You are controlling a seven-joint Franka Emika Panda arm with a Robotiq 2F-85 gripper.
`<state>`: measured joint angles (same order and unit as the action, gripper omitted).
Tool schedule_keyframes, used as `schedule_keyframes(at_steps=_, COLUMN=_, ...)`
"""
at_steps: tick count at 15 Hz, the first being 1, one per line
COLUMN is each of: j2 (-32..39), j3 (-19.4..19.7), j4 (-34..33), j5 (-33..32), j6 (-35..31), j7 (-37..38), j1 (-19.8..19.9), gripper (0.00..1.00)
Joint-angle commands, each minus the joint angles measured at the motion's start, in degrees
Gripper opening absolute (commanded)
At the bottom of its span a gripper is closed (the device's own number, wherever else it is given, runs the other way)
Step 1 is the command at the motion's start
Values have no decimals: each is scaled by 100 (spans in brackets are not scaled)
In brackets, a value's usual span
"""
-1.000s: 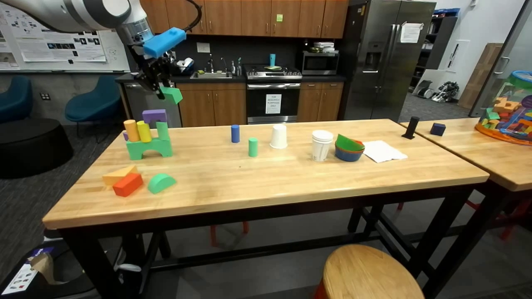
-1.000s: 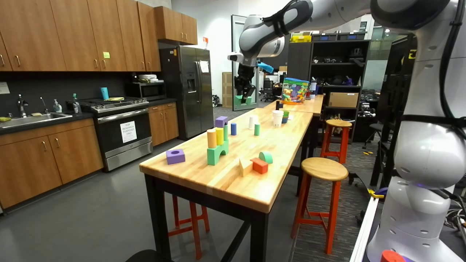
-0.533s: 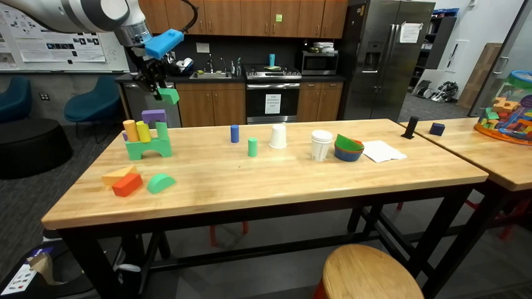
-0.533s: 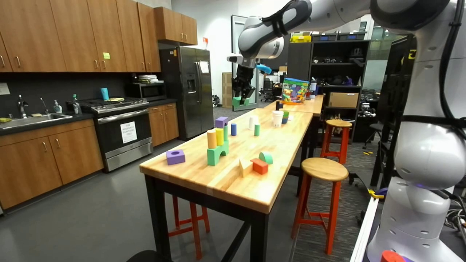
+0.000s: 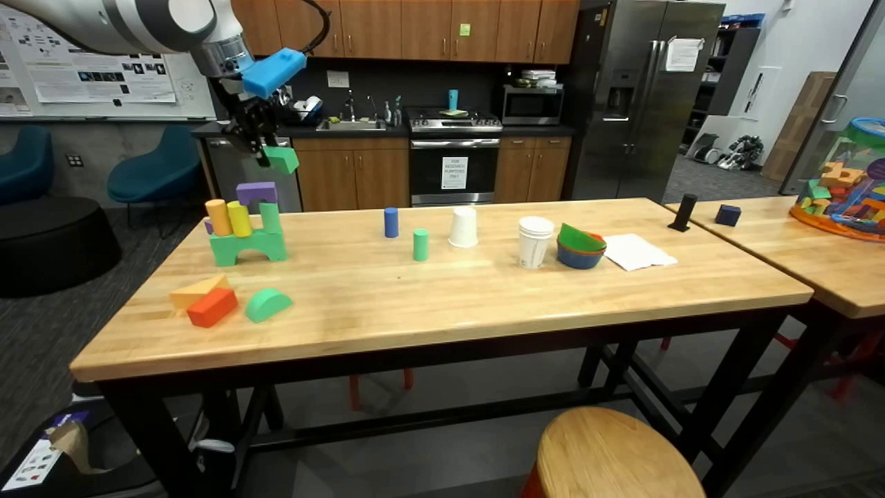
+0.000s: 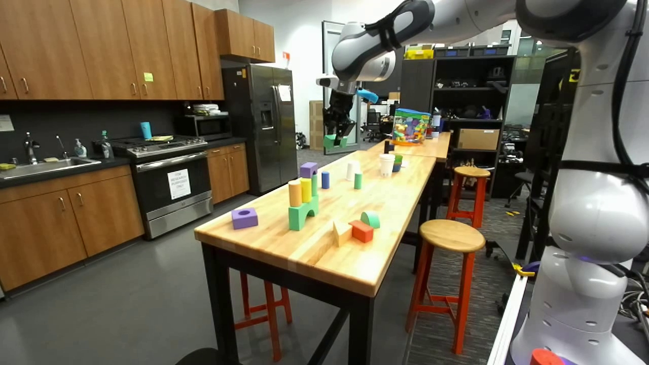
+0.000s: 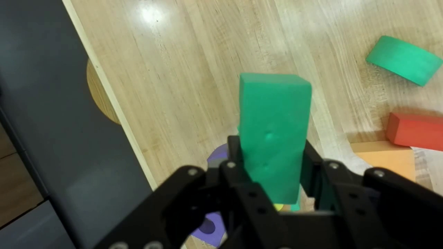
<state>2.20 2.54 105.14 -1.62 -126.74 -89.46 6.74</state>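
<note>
Currently: gripper (image 7: pixel 271 152) clamped on green block (image 5: pixel 282 160), sides pinched | block: in gripper, raised above table (image 5: pixel 415 297) | below gripper: block tower (image 5: pixel 240 220) topped by purple bridge (image 5: pixel 256 189) | handling: steady squeeze, slow small moves, no added tilt, mind block's projecting end near the tower

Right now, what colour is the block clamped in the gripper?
Plain green; the held block shows best in the wrist view.
</note>
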Motion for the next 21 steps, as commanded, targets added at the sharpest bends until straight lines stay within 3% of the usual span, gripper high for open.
schedule_keyframes(at_steps=1, j2=35, j3=35, j4=-189, j5=134, j6=79, j7=-479, j1=-66, gripper=15)
schedule_keyframes(at_steps=4, j2=130, j3=33, j4=-447, j5=351, j6=240, j7=-1362, j1=-54, gripper=15)
schedule_keyframes(at_steps=7, j2=254, j3=35, j4=-786, j5=1036, j6=575, j7=-2647, j1=-2, gripper=15)
schedule_keyframes(at_steps=11, j2=605, j3=63, j4=-1548, j5=1562, j6=1621, j7=-4047, j1=128, gripper=15)
schedule_keyframes(at_steps=12, j2=333, j3=52, j4=-1033, j5=1363, j6=1164, j7=-3461, j1=43, gripper=40)
schedule_keyframes(at_steps=15, j2=511, j3=55, j4=-1363, j5=1453, j6=1485, j7=-3859, j1=114, gripper=40)
schedule_keyframes(at_steps=21, j2=565, j3=48, j4=-1409, j5=1453, j6=1499, j7=-3931, j1=120, gripper=40)
